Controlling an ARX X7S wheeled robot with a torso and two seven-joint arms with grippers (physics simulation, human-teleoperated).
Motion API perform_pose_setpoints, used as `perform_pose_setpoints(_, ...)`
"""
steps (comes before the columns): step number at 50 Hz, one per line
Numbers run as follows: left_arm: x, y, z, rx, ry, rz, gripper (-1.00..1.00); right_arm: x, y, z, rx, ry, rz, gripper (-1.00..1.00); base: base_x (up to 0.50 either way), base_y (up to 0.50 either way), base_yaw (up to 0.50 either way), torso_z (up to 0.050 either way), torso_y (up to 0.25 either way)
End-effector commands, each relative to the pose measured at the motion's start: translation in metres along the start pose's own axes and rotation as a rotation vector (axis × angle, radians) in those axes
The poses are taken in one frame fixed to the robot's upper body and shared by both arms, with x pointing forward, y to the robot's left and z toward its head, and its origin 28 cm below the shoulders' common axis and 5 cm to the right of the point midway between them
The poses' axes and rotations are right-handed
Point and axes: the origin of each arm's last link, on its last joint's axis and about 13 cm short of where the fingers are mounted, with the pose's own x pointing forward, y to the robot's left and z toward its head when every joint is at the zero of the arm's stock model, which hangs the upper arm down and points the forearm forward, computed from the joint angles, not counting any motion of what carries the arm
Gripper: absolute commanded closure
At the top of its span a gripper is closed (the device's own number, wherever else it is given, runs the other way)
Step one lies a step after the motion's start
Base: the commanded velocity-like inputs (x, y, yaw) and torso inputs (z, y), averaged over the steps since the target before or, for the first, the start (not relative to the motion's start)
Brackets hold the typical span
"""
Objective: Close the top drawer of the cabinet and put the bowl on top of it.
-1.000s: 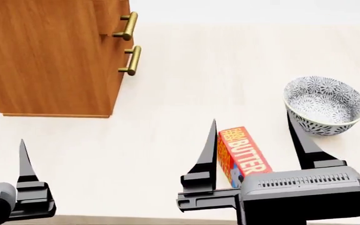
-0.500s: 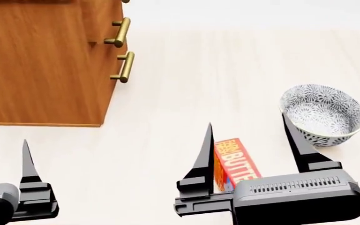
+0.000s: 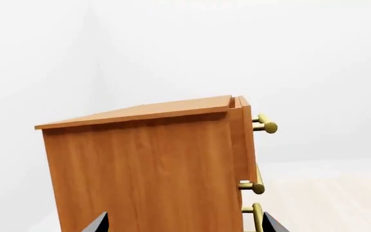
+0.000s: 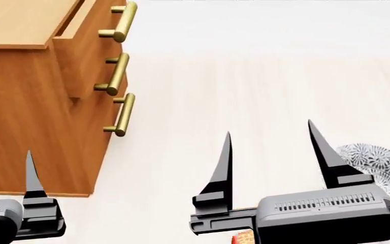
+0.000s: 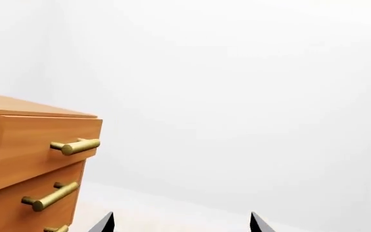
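Note:
The orange-brown cabinet [image 4: 26,117] stands at the left in the head view, its flat top [image 4: 15,23] showing. Its top drawer [image 4: 87,35] is pulled out a little past the two lower fronts, and its brass handle [image 4: 117,23] sticks forward. The right wrist view shows that drawer front [image 5: 40,145] jutting out; the left wrist view shows its edge [image 3: 242,125]. The patterned bowl [image 4: 381,162] sits at the far right, partly hidden behind my right gripper [image 4: 269,129], which is open and empty. My left gripper [image 3: 184,224] is open, facing the cabinet's side, with one finger [image 4: 31,178] in the head view.
A sliver of the red butter box [image 4: 242,238] peeks out under my right gripper at the bottom edge. Two lower drawers with brass handles [image 4: 114,73] sit below the top one. Pale tabletop [image 4: 249,76] stretches to the right of the cabinet.
The head view has lifted: the cabinet's top and top drawer have come into sight, and the bowl and butter box have slid down the frame. Both grippers stay open.

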Motion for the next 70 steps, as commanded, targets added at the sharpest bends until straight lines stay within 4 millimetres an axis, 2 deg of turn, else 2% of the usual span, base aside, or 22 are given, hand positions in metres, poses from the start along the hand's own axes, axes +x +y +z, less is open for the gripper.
perform_pose_setpoints(1, -0.001, -0.001, 0.001, 0.001, -0.003, -0.002, -1.00, 0.000, -0.001, 0.001, 0.000, -0.005, -0.002, -1.00, 0.50, 0.00, 0.00, 0.000, 0.000)
perform_pose_setpoints(23, -0.001, 0.000, 0.003, -0.002, -0.007, 0.000, -1.00, 0.001, 0.000, 0.001, -0.007, -0.003, -0.002, -1.00, 0.50, 0.00, 0.00, 0.000, 0.001)
perform_pose_setpoints(32, -0.003, 0.002, 0.004, -0.014, -0.005, 0.002, -1.00, 0.012, -0.004, 0.001, -0.035, 0.011, -0.029, -1.00, 0.02, 0.00, 0.00, 0.000, 0.000)
perform_pose_setpoints(38, -0.003, 0.003, 0.005, -0.014, -0.005, 0.003, -1.00, 0.031, -0.008, 0.004, -0.063, 0.030, -0.030, -1.00, 0.00, 0.00, 0.00, 0.000, 0.000)
perform_pose_setpoints(45, -0.004, 0.002, 0.005, -0.010, -0.007, -0.002, -1.00, 0.087, -0.015, 0.014, -0.107, 0.076, -0.033, -1.00, 0.00, 0.00, 0.00, 0.000, 0.000)
perform_pose_setpoints(53, -0.004, 0.001, 0.007, -0.007, -0.009, -0.007, -1.00, 0.137, -0.014, 0.024, -0.130, 0.102, -0.032, -1.00, 0.00, 0.00, 0.00, 0.000, 0.000)
perform_pose_setpoints(62, -0.004, 0.001, 0.007, -0.002, -0.008, -0.008, -1.00, 0.162, -0.002, 0.029, -0.119, 0.100, -0.006, -1.00, 0.00, 0.00, 0.00, 0.000, 0.000)
perform_pose_setpoints(70, -0.006, -0.001, 0.007, -0.005, -0.007, -0.021, -1.00, 0.178, 0.016, 0.028, -0.127, 0.100, 0.044, -1.00, 0.00, 0.00, 0.00, 0.000, 0.000)
